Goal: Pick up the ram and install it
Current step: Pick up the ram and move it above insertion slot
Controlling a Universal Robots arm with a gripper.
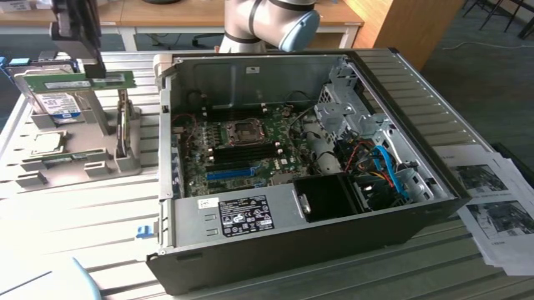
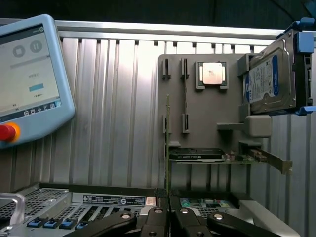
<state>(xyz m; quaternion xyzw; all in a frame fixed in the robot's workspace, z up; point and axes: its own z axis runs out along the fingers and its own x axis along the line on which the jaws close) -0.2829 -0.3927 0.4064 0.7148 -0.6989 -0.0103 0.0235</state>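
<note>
End effector [image 2: 168, 215] clamped nearly shut on the green ram [image 1: 77, 80], above the grey holder [image 1: 79, 156]; pick-up seems done, installing needs alignment with a motherboard [image 1: 242, 150] slot.

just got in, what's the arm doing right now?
The arm's gripper is shut on the ram, holding it level over the gray parts holder, near the hard drive. The open computer case lies to the exterior view's right; the ram is not in its motherboard yet.
</note>
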